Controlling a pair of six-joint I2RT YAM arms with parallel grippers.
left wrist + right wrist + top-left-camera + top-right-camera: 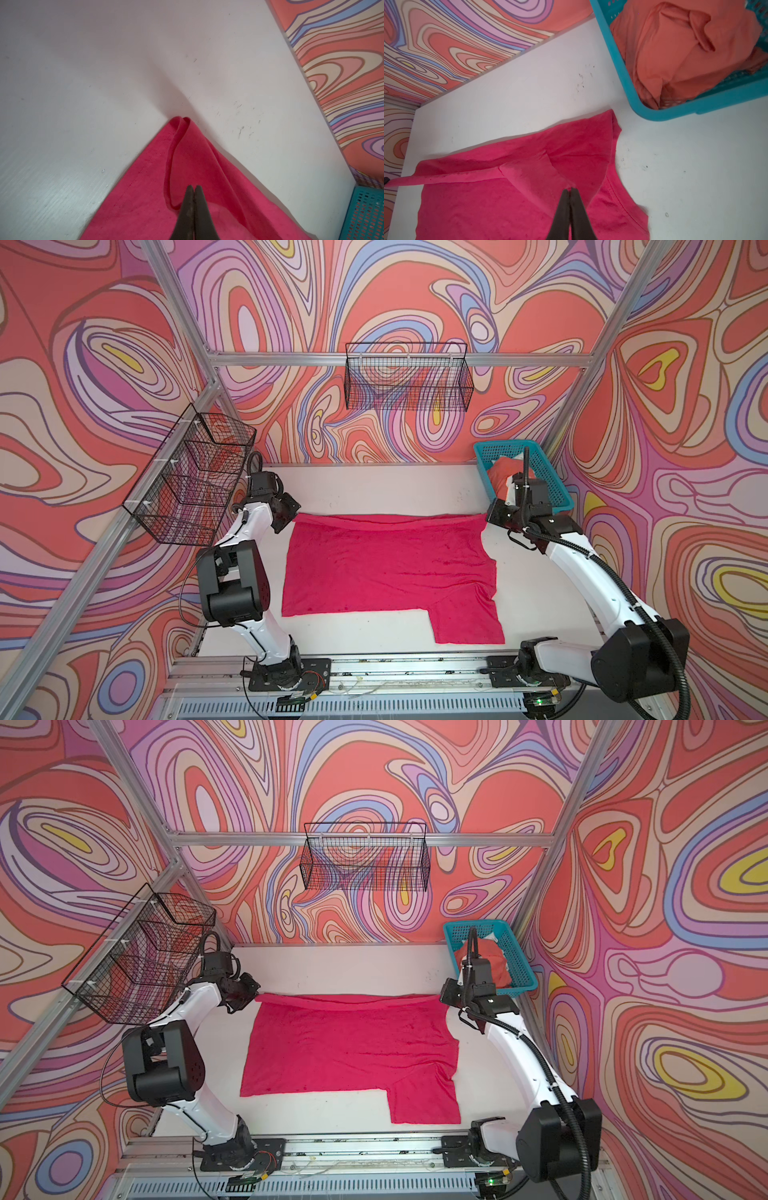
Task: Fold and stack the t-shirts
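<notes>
Pinching cloth between pressed-together fingers, my left gripper (194, 188) and right gripper (569, 189) each hold the far edge of the magenta t-shirt (386, 568). The rest of it lies spread across the middle of the table (374, 489). The orange t-shirt (685, 52) sits bunched in the teal basket (618, 68) at the far right corner.

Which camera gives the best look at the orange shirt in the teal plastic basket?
The right wrist view: the crumpled orange-coral t-shirt lies in the teal plastic lattice basket, close up. In both top views only a small patch shows behind the right arm. The left wrist view catches just a basket corner, no shirt.
</notes>
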